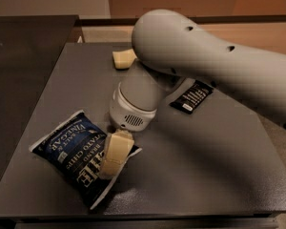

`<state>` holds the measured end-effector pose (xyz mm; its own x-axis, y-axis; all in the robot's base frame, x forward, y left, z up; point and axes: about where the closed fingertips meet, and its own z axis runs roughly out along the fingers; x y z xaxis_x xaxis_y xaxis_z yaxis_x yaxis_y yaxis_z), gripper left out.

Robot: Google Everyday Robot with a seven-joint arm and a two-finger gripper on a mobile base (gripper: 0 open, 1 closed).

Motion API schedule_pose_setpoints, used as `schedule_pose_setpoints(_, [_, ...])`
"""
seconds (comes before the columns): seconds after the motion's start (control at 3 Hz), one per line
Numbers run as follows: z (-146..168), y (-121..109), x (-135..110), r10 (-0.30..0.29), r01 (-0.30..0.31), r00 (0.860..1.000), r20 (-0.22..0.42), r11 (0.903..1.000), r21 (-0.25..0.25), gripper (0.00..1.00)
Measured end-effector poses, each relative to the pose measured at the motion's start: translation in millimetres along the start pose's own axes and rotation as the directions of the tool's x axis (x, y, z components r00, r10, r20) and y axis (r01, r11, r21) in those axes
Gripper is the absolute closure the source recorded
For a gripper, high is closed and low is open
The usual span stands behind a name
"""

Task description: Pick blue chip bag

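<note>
The blue chip bag point(69, 147) lies flat on the dark grey bench point(209, 175), toward the front left corner. It is a puffy navy bag with white edges and white lettering that reads upside down from this view. It looks closed, and its contents cannot be seen.

The gripper point(112, 160) is down at the bag's right-hand end. Its cream-coloured tip overlaps the bag's edge there and points toward the front of the bench. Whether it is grasping the bag or released from it cannot be told, since the tip shows as one pale shape over the foil. The large grey arm point(205, 56) reaches in from the right and covers the middle of the bench.

A small black snack wrapper point(191, 97) lies just beside the arm's underside, well apart from the bag. A pale yellow block point(123, 58) sits at the back, partly hidden behind the arm.
</note>
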<state>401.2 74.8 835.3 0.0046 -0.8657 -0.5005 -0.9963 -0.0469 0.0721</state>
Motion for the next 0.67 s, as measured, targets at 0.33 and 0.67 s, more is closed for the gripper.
schedule_pose_setpoints(0.33, [1.2, 0.9, -2.0, 0.002, -0.002, 1.0, 0.008, 0.9999, -0.012, 0.42])
schedule_pose_setpoints(0.67, [-3.6, 1.4, -3.2, 0.009, -0.009, 1.0, 0.026, 0.9997, -0.021, 0.65])
